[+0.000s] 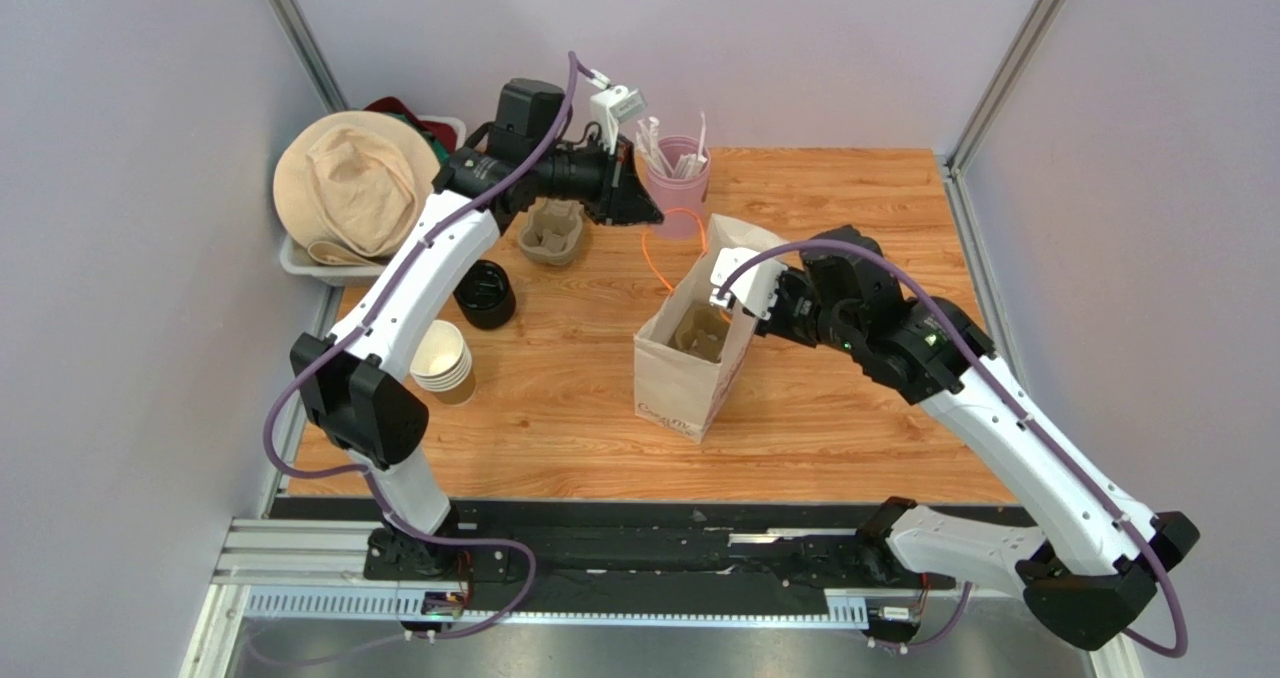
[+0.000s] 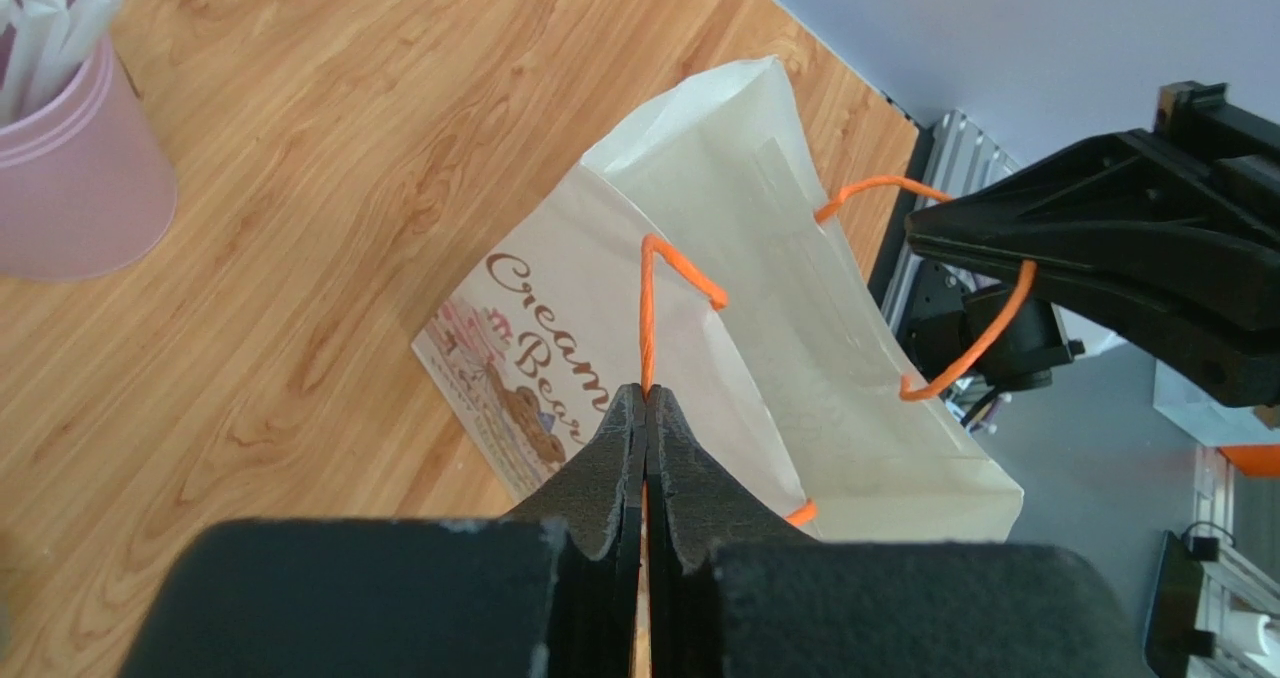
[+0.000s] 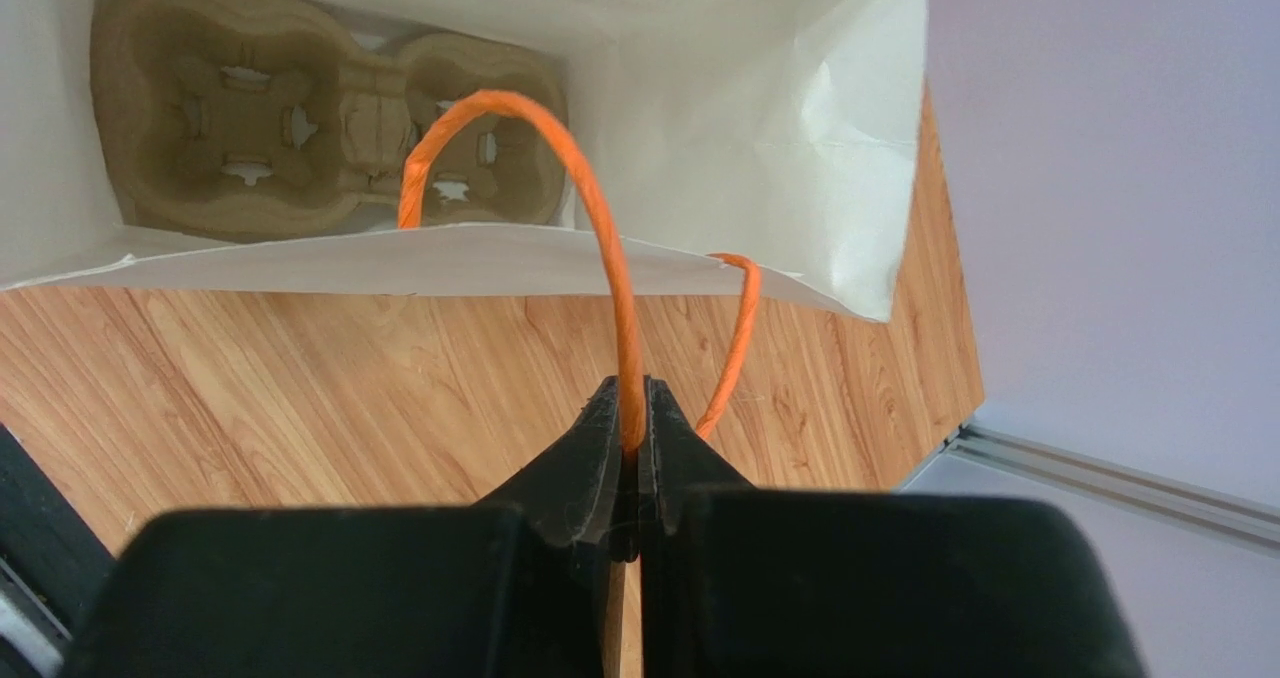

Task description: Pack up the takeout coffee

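Note:
A white paper bag (image 1: 684, 386) with orange cord handles stands open mid-table. My left gripper (image 1: 646, 210) is shut on its far handle (image 2: 646, 318), the cord pinched between the fingertips in the left wrist view (image 2: 646, 396). My right gripper (image 1: 735, 294) is shut on the other handle (image 3: 594, 213), clamped at the tips in the right wrist view (image 3: 633, 393). A pulp cup carrier (image 3: 301, 123) lies on the bag's floor. The takeout coffee is out of view in these frames.
A pink cup of white sticks (image 1: 673, 168) stands just behind the left gripper. A second pulp carrier (image 1: 552, 233), a black round lid (image 1: 484, 296) and a nested stack of paper cups (image 1: 442, 360) sit left of the bag. A bin with a beige hat (image 1: 353, 183) fills the far left corner.

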Robot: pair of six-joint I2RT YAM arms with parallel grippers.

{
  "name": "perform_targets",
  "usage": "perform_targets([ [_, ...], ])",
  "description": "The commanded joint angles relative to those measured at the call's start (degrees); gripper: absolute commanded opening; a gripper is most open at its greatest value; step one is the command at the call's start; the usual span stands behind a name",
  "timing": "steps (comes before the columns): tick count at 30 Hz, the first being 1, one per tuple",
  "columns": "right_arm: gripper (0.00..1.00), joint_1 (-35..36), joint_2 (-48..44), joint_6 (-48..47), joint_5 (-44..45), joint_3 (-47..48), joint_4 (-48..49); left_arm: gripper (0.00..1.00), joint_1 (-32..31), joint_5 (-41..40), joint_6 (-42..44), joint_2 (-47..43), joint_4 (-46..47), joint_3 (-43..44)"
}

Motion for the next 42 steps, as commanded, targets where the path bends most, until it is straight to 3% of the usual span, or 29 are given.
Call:
perform_targets([
  [1, 0.05, -0.22, -1.68, 1.32, -0.34, 6.15, 2.79, 0.00, -0.08, 0.30, 1.22, -1.21, -0.36, 9.15],
  [6, 0.05, -0.22, -0.72, 2.29, -1.13, 9.32, 2.79, 0.00, -0.08, -0.76, 3.07, 1.25, -2.82, 18.01],
  [11, 0.05, -0.22, -2.46, 2.47, -3.15, 6.52, 1.56, 0.00, -0.08, 0.03, 4.21, 2.75, -4.32, 23.04],
  [23, 0.04, -0.13, -12.83, 1.59, -10.53, -20.36, -2.39, 0.00, -3.95, 2.93, 10.36, 2.66, -6.87, 10.92],
  [31, 0.04, -0.13, -17.32, 0.18, -13.52, -25.65, -7.50, 0.00, -4.92, 4.95, 10.45, 2.84, -7.48, 10.30],
  [37, 0.03, -0.04, -18.29, 0.53, -13.17, -24.53, -5.13, 0.00, -5.27, 5.31, 10.28, 2.75, -7.57, 10.92],
  [42, 0.00, -0.04, -16.28, 2.11, -5.72, -17.58, -1.80, 0.00, -5.27, 3.29, 10.71, 2.49, -8.36, 14.42],
])
